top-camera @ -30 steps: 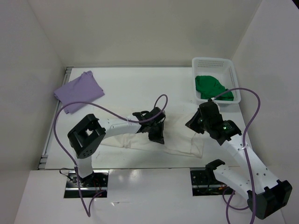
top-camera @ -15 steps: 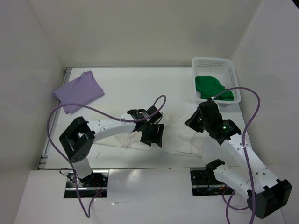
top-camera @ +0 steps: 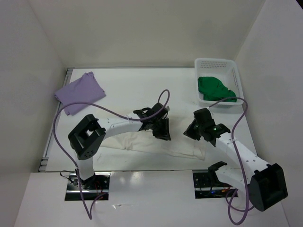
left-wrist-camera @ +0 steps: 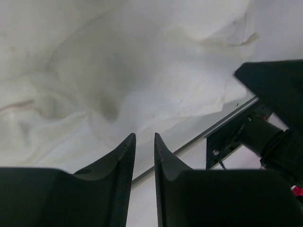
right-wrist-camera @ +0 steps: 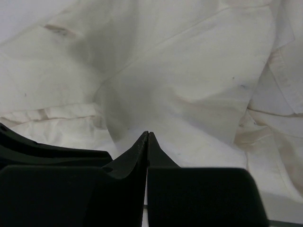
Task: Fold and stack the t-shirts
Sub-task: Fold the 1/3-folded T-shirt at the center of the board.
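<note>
The white t-shirt (top-camera: 132, 142) lies crumpled and spread along the table's front, and it fills the left wrist view (left-wrist-camera: 165, 71) and the right wrist view (right-wrist-camera: 189, 71). My left gripper (top-camera: 163, 134) hovers over its middle, jaws a narrow gap apart with nothing between them (left-wrist-camera: 144, 138). My right gripper (top-camera: 190, 132) sits over the shirt's right part, its fingertips pressed together with no cloth seen between them (right-wrist-camera: 147, 134). The lavender t-shirt (top-camera: 79, 92) lies folded at the back left. The green t-shirt (top-camera: 215, 90) is bunched in the basket.
A white perforated basket (top-camera: 215, 62) stands at the back right corner against the wall. White walls close in the table on three sides. The right arm's dark body (left-wrist-camera: 279, 90) shows at the right of the left wrist view. Purple cables arc over both arms.
My left gripper opened wide and then narrowed, shifting a little over the shirt's middle. My right gripper shut and moved down and left, closer to the left gripper.
</note>
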You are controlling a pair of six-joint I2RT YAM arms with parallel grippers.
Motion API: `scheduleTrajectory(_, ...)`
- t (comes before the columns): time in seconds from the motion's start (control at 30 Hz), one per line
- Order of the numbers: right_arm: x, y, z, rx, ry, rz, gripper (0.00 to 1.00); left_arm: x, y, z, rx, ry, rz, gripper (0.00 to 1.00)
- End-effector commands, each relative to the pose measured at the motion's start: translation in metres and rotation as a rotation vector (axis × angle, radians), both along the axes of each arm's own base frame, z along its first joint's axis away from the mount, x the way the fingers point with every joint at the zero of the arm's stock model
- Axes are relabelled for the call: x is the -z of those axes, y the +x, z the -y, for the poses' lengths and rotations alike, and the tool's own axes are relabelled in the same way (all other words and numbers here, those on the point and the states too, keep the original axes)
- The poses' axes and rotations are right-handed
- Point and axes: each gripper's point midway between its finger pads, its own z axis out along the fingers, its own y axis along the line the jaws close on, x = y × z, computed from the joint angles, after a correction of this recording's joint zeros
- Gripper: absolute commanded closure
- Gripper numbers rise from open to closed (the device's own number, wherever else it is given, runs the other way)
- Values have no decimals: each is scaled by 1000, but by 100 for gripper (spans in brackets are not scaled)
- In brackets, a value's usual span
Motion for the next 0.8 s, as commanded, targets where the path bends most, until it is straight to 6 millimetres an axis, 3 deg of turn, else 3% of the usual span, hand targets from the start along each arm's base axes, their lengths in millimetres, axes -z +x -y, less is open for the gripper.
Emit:
scheduleTrajectory(0.0,0,19,-11,45,81,63,99,8,11,28,10,-70,-15,71)
scheduleTrajectory(0.1,13,17,-6,100,79,40,99,40,-3,25,45,-27,-77,71)
scheduleTrajectory(0.27,25,20,-3,145,79,37,98,85,-25,-16,49,107,-109,71)
scheduleTrajectory(0.33,41,14,0,155,65,-5,98,80,-27,-18,50,94,-99,70)
scheduleTrajectory(0.37,45,14,-1,167,71,-12,98,77,-30,-19,47,85,-109,64)
scheduleTrajectory(0.43,52,11,0,177,72,-26,98,60,-29,-17,36,38,-80,62)
scheduleTrajectory(0.57,45,14,1,199,87,-6,95,8,-21,-8,25,-54,-10,56)
scheduleTrajectory(0.6,44,14,4,210,69,-9,95,-11,-13,-9,16,-68,56,55)
scheduleTrajectory(0.67,24,26,3,188,59,45,94,-26,6,-17,-5,-69,120,54)
scheduleTrajectory(0.77,21,37,-3,156,38,34,94,-24,43,-49,-87,-62,124,54)
